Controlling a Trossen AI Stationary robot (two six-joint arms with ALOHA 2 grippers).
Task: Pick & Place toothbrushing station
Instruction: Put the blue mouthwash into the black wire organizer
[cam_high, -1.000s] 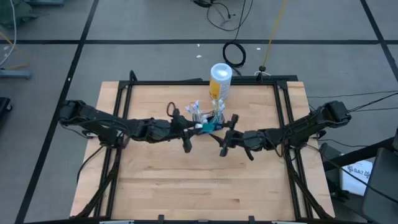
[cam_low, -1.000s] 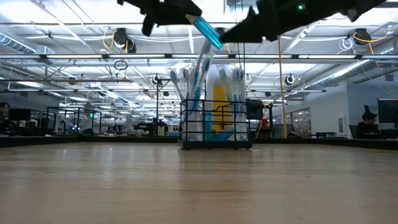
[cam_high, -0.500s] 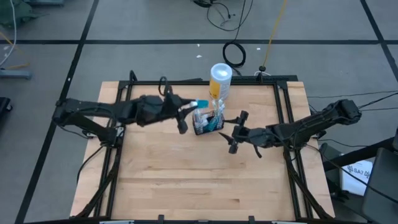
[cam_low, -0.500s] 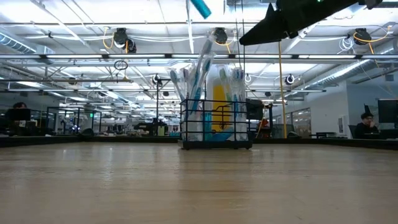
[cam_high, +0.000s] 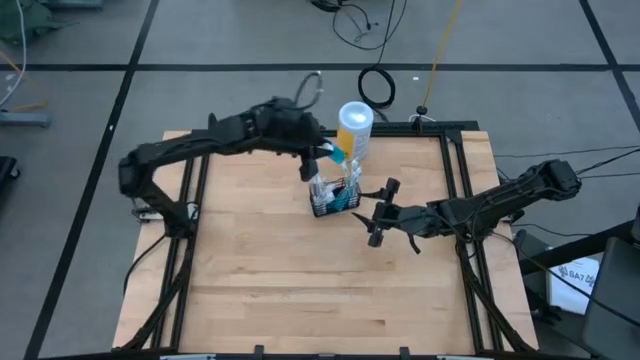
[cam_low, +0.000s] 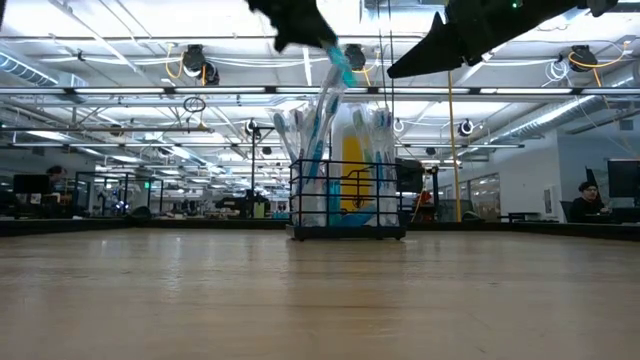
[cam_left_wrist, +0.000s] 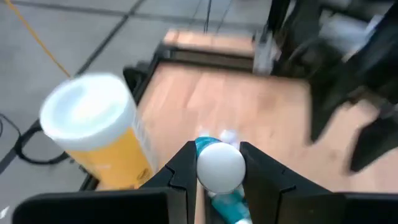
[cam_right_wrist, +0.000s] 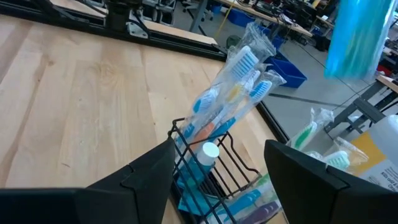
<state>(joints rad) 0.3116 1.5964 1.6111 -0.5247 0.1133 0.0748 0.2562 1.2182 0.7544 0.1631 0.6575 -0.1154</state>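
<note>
The toothbrushing station, a black wire-mesh basket (cam_high: 336, 203) (cam_low: 347, 200) (cam_right_wrist: 202, 171), stands on the table at mid-far and holds several wrapped toothbrushes (cam_right_wrist: 233, 93) upright. My left gripper (cam_high: 312, 160) (cam_low: 300, 18) hovers above the basket's far left side, shut on a teal tube (cam_high: 335, 152) (cam_low: 341, 62) with a white cap. My right gripper (cam_high: 378, 212) (cam_right_wrist: 221, 152) waits open just right of the basket, above the table, fingers pointing at it. My left gripper pinches the tube at its white cap end (cam_left_wrist: 219, 167) between the two fingers (cam_left_wrist: 255, 171). The fingers come from the table's left, slanting down. The teal body (cam_low: 343, 66) sticks out past them, slanting down toward the toothbrush tops, clear of the table.
A white-and-yellow cylindrical canister (cam_high: 354, 128) (cam_left_wrist: 93, 134) stands right behind the basket at the far edge. A black frame (cam_high: 300, 132) rims the table. Bare wood (cam_high: 320, 290) fills the near half.
My left gripper has carried the teal tube from above the basket's near part toward the far edge and upward, turning until it points right over the basket. My right gripper has drawn back a little toward the right edge. The basket has kept still.
</note>
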